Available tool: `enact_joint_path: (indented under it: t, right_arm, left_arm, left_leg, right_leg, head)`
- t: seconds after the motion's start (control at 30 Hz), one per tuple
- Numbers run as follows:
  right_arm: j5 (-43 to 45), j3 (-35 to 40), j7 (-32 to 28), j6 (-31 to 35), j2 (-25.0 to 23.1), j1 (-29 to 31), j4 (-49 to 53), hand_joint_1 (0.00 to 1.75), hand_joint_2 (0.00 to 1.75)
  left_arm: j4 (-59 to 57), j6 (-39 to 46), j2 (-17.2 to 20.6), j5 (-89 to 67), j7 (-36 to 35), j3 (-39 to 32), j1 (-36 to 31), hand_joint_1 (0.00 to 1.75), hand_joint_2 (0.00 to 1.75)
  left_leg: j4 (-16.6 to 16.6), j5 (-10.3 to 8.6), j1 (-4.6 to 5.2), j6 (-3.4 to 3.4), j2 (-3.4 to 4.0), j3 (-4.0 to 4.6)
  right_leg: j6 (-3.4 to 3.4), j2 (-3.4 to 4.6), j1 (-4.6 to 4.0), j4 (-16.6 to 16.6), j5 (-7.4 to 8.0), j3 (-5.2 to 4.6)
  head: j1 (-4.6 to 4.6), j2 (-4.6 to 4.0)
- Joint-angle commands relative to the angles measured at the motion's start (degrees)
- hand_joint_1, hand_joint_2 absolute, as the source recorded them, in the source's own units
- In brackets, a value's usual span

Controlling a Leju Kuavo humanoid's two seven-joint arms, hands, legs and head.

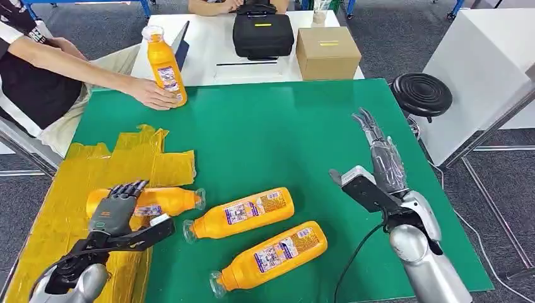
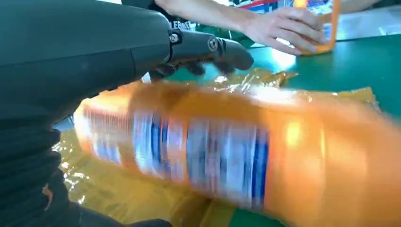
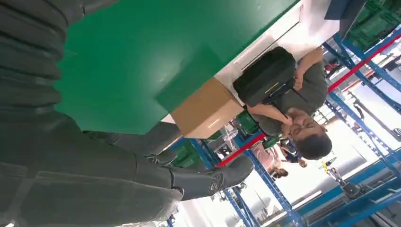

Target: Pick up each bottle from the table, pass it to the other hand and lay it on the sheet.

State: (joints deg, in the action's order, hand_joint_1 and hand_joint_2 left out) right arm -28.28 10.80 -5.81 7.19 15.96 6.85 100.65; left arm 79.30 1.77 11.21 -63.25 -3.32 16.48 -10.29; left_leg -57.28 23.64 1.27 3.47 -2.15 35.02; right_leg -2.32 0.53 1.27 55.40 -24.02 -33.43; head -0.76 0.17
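Left hand (image 1: 117, 208) over bottle on sheet (image 1: 169, 201), fingers extended above it; hand open, not holding it. Bottle lies on yellow sheet (image 1: 94, 165). Right hand (image 1: 378, 148) raised above green table (image 1: 265, 126), fingers straight, holding nothing. Two more bottles (image 1: 243, 214) (image 1: 274, 254) lie on table. Person's hand (image 1: 151, 93) holds upright bottle (image 1: 165, 66) at far edge.

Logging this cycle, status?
Left hand open above the bottle lying on the yellow sheet. Right hand open, empty. Person's hand holds upright bottle.
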Motion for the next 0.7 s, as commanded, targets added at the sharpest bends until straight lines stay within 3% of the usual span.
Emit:
enact_joint_path:
  t: [0.03,0.27,0.5,0.7]
  right_arm:
    - [0.6,0.8,0.5,0.0,-0.7,2.3,-3.9,0.00,1.75]
    - [0.9,1.7,0.6,-0.2,-0.1,3.6,-5.0,0.00,1.75]
    - [1.0,1.2,-0.8,0.0,1.0,-0.5,-3.0,0.00,1.75]
    - [0.1,2.3,-1.6,-0.3,0.6,0.4,-3.6,0.00,1.75]
  left_arm:
    - [-6.4,-0.1,-2.0,-0.4,-0.2,1.5,-2.7,0.00,1.75]
    - [-4.2,0.5,-1.7,0.0,-0.6,0.6,-1.6,0.00,1.75]
    - [5.9,1.0,1.4,15.3,6.6,-5.1,-1.2,0.00,1.75]
    - [11.0,2.7,0.1,25.4,11.1,-8.9,-1.9,0.00,1.75]
  left_leg:
    - [0.0,0.07,-0.10,-0.22,0.10,-0.22]
    - [0.0,0.08,-0.10,-0.22,0.19,-0.22]
    - [0.0,0.05,-0.12,-0.15,0.07,-0.04]
    - [-0.1,0.08,-0.15,-0.21,0.16,-0.06]
  right_leg:
    - [0.12,-0.06,-0.11,-0.1,-0.06,0.28]
    - [0.12,0.03,-0.12,-0.1,-0.03,0.27]
    - [0.09,-0.03,-0.12,0.0,-0.03,0.13]
    - [0.12,0.02,-0.16,0.0,-0.03,0.13]
  head:
    - [0.00,0.00]
    - [-0.02,0.00]
    - [-0.02,0.00]
    - [-0.02,0.00]
